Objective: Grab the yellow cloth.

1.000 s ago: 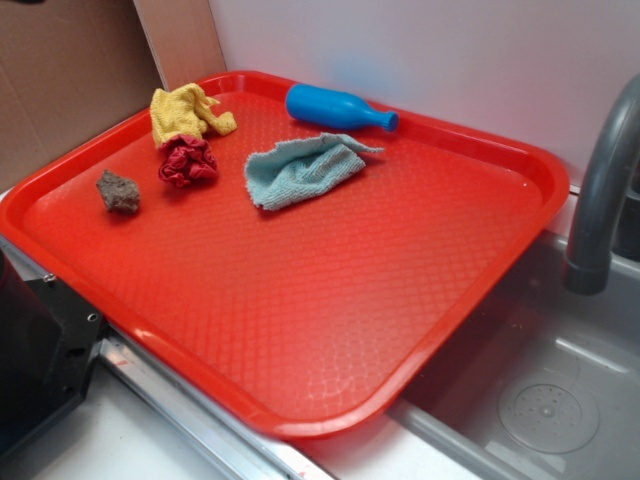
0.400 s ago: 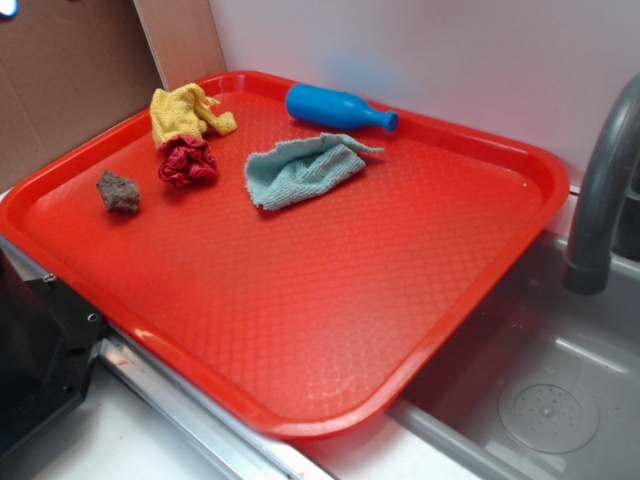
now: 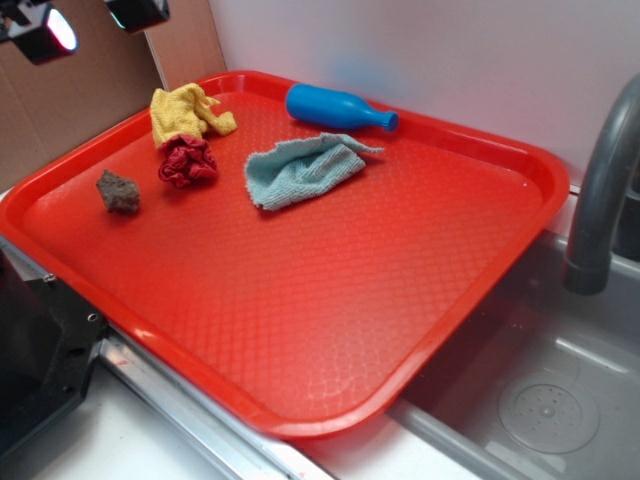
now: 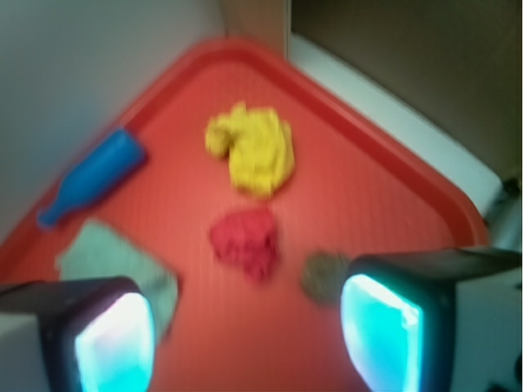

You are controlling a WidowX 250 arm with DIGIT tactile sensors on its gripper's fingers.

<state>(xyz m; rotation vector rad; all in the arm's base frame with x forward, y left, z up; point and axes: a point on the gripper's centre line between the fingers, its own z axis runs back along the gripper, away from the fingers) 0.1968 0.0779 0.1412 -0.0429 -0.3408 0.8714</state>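
Gripper aloft, fingers spread wide.

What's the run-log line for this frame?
phase: approach | gripper: open, empty, above tray | target: yellow cloth, far corner, not touched | nearest: red wad beside it

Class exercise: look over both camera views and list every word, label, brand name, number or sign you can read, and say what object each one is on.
None: no readable text in either view.
The blue bottle, yellow cloth, light blue rag, dark red wad, brown lump and red tray show no lettering.
The wrist view is blurred; no print shows on the gripper.
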